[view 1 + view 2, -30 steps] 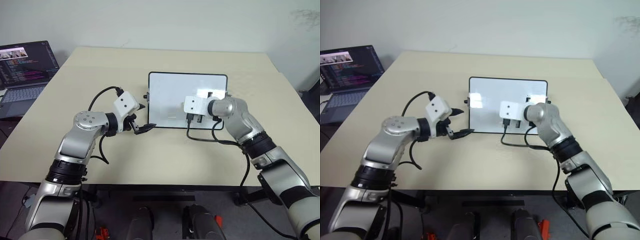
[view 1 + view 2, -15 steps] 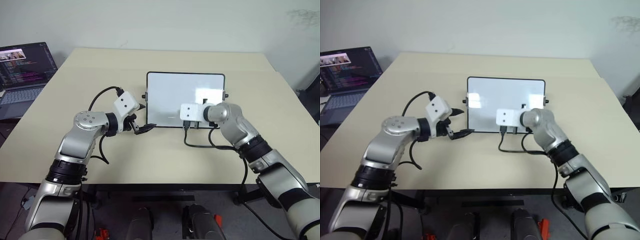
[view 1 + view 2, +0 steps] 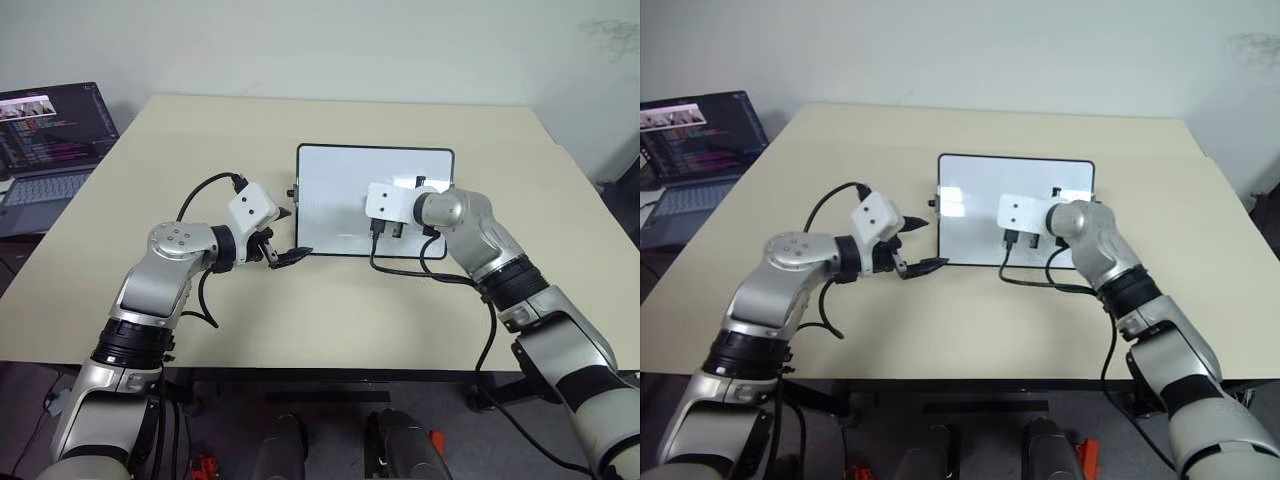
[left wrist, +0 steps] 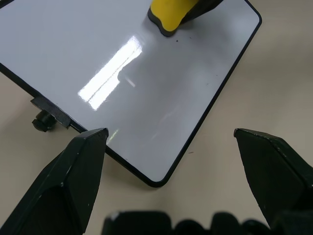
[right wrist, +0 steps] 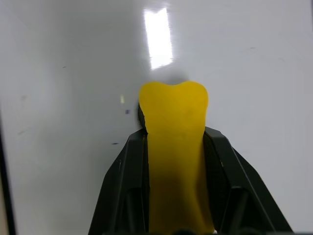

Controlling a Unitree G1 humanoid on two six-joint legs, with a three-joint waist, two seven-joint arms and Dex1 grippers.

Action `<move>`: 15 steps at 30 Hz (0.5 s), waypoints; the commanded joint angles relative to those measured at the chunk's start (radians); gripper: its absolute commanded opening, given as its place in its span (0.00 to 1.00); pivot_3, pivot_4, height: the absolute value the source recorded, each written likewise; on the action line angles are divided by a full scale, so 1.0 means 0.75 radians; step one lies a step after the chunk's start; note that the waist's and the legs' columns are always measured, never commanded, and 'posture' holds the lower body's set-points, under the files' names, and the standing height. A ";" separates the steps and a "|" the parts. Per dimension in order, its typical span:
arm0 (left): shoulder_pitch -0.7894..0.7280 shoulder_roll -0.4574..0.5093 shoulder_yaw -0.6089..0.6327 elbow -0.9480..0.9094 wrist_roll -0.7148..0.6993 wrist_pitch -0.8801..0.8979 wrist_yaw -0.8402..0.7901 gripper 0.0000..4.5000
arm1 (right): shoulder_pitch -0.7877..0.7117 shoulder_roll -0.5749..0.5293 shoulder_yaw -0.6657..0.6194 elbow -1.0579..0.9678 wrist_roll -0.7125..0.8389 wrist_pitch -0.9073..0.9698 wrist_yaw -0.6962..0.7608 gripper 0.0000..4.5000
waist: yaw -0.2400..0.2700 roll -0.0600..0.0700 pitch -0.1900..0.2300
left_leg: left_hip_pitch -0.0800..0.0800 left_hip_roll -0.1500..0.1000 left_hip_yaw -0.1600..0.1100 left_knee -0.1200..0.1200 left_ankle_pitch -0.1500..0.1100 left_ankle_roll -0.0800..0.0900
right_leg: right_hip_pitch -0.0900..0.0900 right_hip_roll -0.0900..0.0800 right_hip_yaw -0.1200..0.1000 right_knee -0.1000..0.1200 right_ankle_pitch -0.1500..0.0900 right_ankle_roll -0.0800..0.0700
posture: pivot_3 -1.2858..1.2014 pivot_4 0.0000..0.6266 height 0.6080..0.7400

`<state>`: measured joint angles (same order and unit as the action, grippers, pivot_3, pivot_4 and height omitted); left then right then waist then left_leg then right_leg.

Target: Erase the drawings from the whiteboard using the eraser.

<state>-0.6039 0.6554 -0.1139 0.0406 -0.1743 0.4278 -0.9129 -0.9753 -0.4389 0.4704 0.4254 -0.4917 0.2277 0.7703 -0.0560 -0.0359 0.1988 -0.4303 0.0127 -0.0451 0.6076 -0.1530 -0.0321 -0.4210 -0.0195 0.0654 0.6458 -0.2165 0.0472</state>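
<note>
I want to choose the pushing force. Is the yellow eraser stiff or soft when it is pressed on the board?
Probably soft: the eraser looks pinched in between the right gripper fingers and flares beyond them. It likely glides easily, since the whiteboard is glossy.

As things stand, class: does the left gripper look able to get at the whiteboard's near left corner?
Probably yes. The left gripper hangs open right beside the whiteboard corner, with bare table between; the right gripper, holding the eraser, works farther right.
</note>
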 commanded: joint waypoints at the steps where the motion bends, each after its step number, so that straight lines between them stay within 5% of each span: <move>1: -0.035 0.002 0.014 -0.027 0.005 -0.022 -0.001 1.00 | 0.088 -0.057 0.058 -0.105 -0.004 0.004 0.168 0.24 | 0.001 0.000 0.000 | 0.000 0.000 0.000 0.000 0.000 0.000 | 0.000 0.000 0.000 0.000 0.000 0.000 | 0.52 0.24 1.00; 15: -0.041 0.006 0.020 -0.011 0.007 -0.023 0.002 1.00 | 0.009 -0.043 -0.013 -0.017 -0.040 0.047 0.022 0.24 | -0.004 0.000 0.000 | 0.000 0.000 0.000 0.001 0.000 0.000 | -0.001 0.000 0.000 0.001 0.000 0.000 | 0.52 0.24 1.00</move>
<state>-0.6109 0.6557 -0.1139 0.0492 -0.1721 0.4273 -0.9113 -0.9317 -0.4547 0.5080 0.3762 -0.4932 0.2499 0.8401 -0.0590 -0.0359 0.1988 -0.4302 0.0129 -0.0451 0.6082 -0.1529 -0.0321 -0.4215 -0.0195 0.0655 0.6462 -0.2165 0.0472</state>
